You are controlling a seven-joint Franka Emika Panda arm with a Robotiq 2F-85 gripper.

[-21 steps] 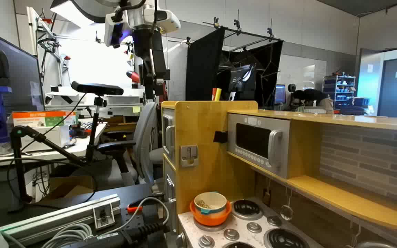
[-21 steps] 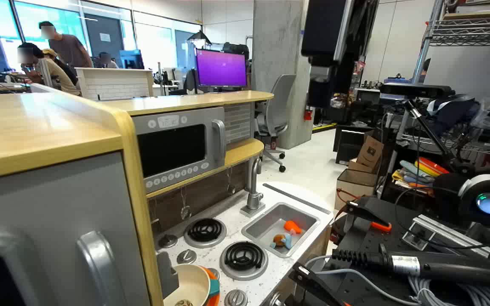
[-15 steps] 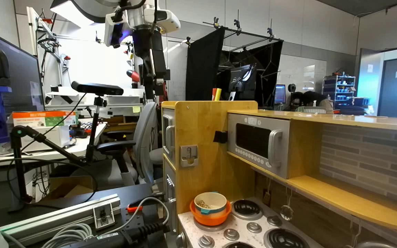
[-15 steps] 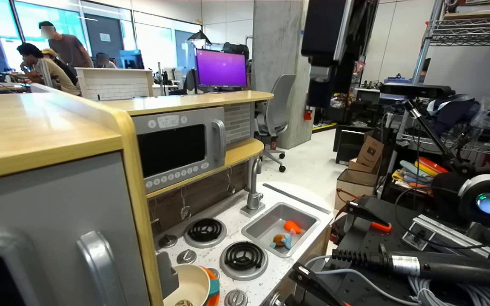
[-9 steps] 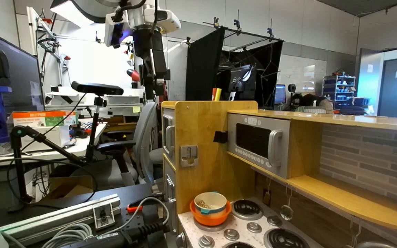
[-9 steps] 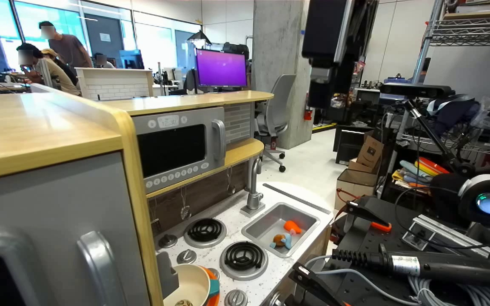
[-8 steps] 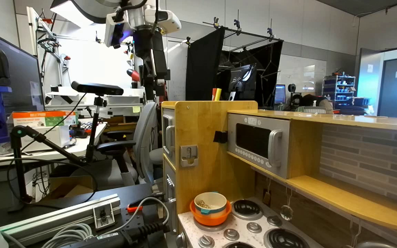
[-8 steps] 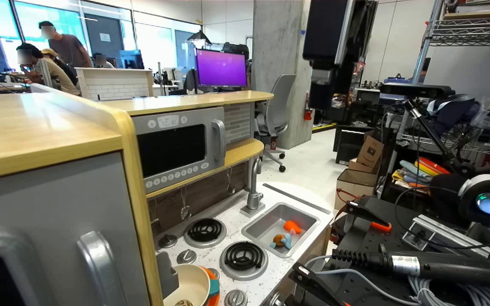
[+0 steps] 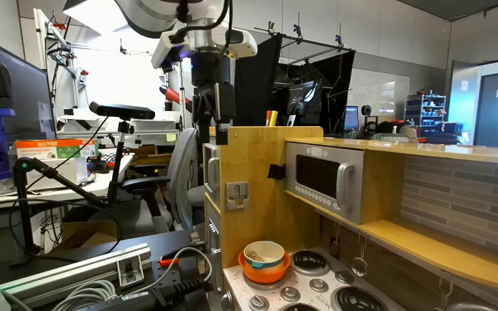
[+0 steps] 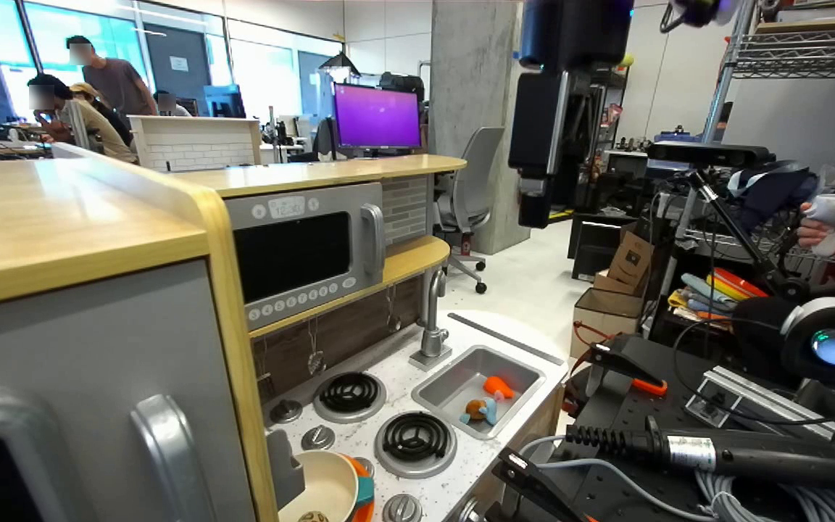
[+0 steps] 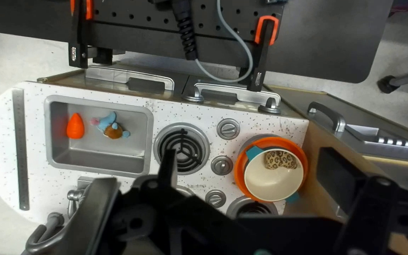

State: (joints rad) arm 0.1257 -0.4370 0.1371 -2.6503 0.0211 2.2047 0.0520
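Observation:
My gripper [image 11: 253, 173] is open and empty, its black fingers wide apart in the wrist view. It hangs high above the toy kitchen in both exterior views [image 9: 213, 136] [image 10: 533, 206]. Below, between the fingers in the wrist view, a cream bowl with teal handles [image 11: 266, 184] sits tilted inside an orange bowl [image 11: 240, 173] on a burner. A leopard-print object [image 11: 280, 159] lies in the cream bowl. The sink [image 11: 101, 161] holds an orange toy [image 11: 75, 126] and a blue-and-brown plush toy [image 11: 110, 127]. The bowls also show in both exterior views [image 9: 270, 252] [image 10: 327, 478].
A wooden cabinet side [image 9: 257, 172] rises beside the bowls. A toy microwave [image 9: 318, 177] and a shelf hang above the stove. A faucet [image 10: 432, 319] stands behind the sink. A black table [image 11: 225, 42] with clamps and cables borders the kitchen front.
The arm and gripper have come lower, moving right in one exterior picture and slightly left in another. A hand with a white controller has moved further into view. The bowls and toys have not moved.

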